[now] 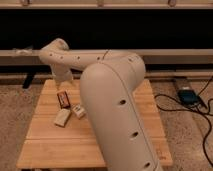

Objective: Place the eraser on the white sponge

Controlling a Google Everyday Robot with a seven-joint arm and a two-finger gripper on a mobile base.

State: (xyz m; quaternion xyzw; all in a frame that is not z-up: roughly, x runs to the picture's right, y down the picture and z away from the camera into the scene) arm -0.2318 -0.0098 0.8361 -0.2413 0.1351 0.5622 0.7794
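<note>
The eraser (63,98), a small dark block with a red-orange face, lies flat on the wooden table (50,145) at the back left. The white sponge (61,118), a plain off-white pad, lies just in front of it, apart from it. My gripper (66,81) is at the end of the white arm, well above the table's back edge, just behind and above the eraser. It holds nothing that I can see.
The bottom end of a white bottle (78,111) shows right of the sponge; the big arm (115,105) hides the table's middle. A dark box with cables (187,95) lies on the floor at right. A long low rail (170,54) runs behind.
</note>
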